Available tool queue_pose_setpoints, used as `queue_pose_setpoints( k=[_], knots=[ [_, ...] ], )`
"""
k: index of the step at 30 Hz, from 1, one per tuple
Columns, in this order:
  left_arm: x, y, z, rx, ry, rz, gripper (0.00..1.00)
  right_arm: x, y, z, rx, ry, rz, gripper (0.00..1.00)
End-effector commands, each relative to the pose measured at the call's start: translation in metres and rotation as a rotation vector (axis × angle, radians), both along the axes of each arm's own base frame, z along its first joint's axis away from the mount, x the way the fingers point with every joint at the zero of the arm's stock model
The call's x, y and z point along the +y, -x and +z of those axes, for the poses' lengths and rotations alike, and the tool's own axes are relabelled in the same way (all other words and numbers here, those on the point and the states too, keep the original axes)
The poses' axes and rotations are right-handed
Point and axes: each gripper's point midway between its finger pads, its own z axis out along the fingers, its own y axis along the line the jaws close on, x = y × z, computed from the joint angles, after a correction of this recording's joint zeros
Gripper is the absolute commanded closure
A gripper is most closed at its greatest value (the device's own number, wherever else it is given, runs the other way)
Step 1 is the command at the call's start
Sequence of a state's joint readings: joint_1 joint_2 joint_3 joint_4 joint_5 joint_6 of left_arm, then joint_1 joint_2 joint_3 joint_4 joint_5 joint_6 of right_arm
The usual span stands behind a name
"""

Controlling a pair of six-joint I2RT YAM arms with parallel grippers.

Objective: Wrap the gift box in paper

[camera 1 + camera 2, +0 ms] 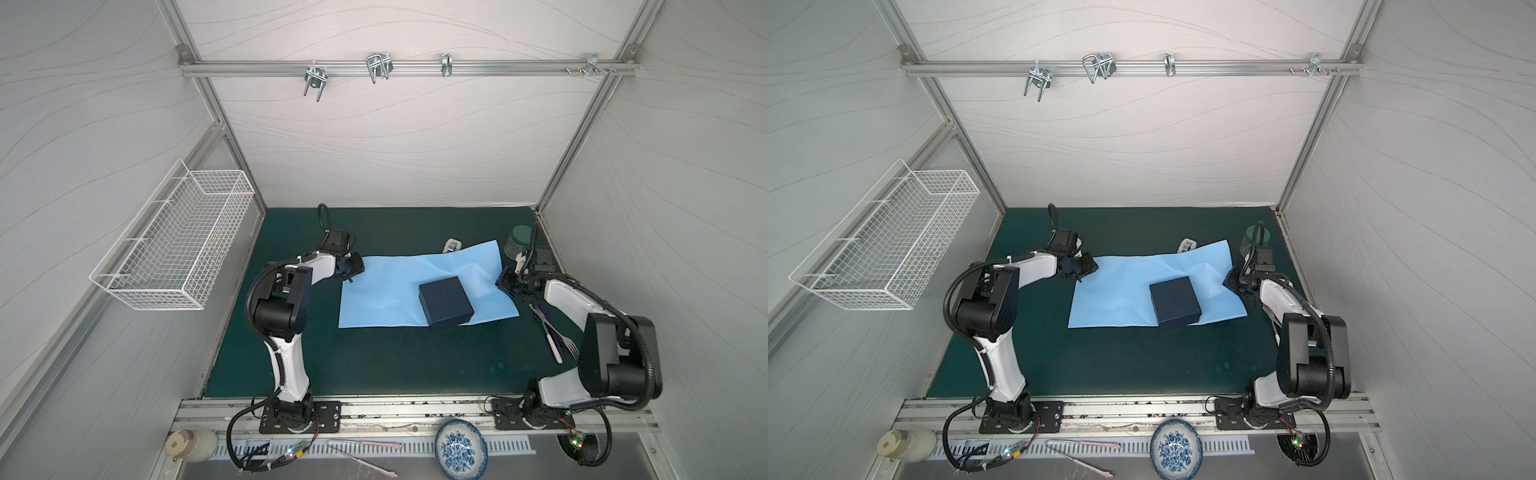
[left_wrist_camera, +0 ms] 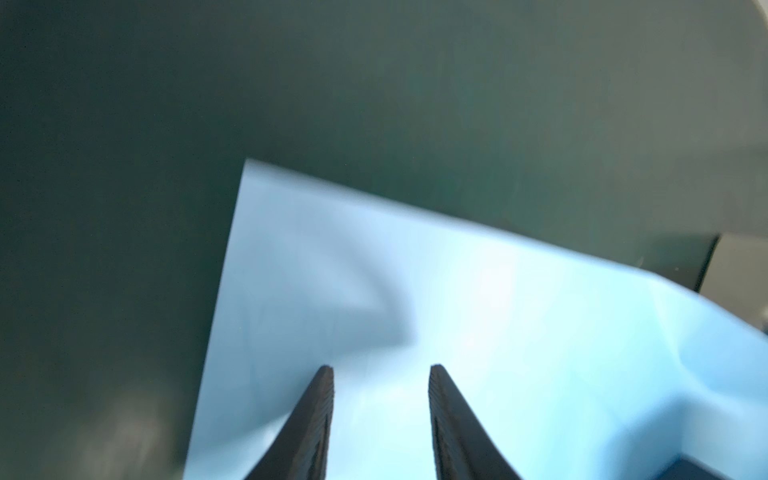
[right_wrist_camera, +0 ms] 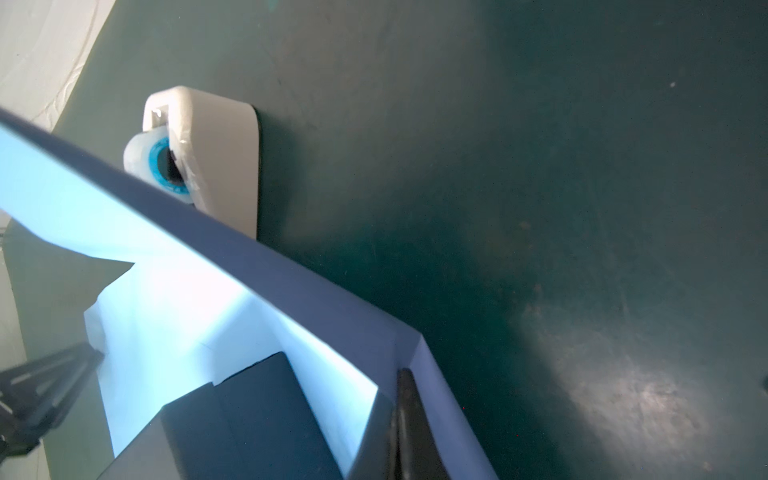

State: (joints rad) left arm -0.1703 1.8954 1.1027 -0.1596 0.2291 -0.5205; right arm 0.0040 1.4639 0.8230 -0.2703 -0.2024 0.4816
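Nearest of all, well in front of the gift box (image 1: pixel 445 301), a blue-patterned bowl (image 1: pixel 460 453) is sitting past the front edge of the green mat (image 1: pixel 374 365). The gift box itself is resting closed and flat on the paper (image 1: pixel 382 291), with its nearest corner reaching the sheet's near edge in both top views. The paper is lying light-blue face up under and around the box, spreading mostly to the box's left. Just right of the box, the right gripper (image 1: pixel 505 283) is pinching the paper's right edge, its fingers clamped together on it. In the right wrist view that edge is standing lifted, showing its duller indigo underside. Well to the left of the box, the left gripper (image 2: pixel 380 368) is hovering over the sheet's left end, its fingers parted with nothing between them. Behind the box, a white tape dispenser (image 3: pixel 220 158) is sitting just beyond the paper's far edge.
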Motion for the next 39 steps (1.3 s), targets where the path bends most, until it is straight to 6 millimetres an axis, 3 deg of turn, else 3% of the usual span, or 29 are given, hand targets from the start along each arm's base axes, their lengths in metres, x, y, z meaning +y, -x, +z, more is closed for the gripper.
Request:
queue_pose_setpoints(
  k=[1, 8, 15, 17, 26, 39],
  knots=[
    [0.004, 0.061, -0.034, 0.173, 0.005, 0.027, 0.59, 0.011, 0.016, -0.001, 0.024, -0.013, 0.053, 1.0],
    [0.017, 0.116, -0.034, 0.18, 0.0, 0.061, 0.62, 0.014, 0.042, -0.014, 0.057, -0.026, 0.07, 1.0],
    [0.013, 0.172, -0.037, 0.194, 0.042, 0.059, 0.66, 0.028, 0.046, -0.005, 0.057, -0.065, 0.128, 1.0],
    [0.008, 0.18, -0.029, 0.181, 0.075, 0.057, 0.67, 0.033, 0.053, -0.006, 0.066, -0.065, 0.144, 1.0],
    [0.03, 0.174, -0.012, 0.129, -0.033, 0.124, 0.64, 0.033, 0.089, -0.009, 0.093, -0.066, 0.157, 1.0],
    [0.059, 0.122, -0.01, 0.111, -0.166, 0.166, 0.62, 0.032, 0.117, 0.012, 0.085, -0.061, 0.173, 1.0]
  ],
)
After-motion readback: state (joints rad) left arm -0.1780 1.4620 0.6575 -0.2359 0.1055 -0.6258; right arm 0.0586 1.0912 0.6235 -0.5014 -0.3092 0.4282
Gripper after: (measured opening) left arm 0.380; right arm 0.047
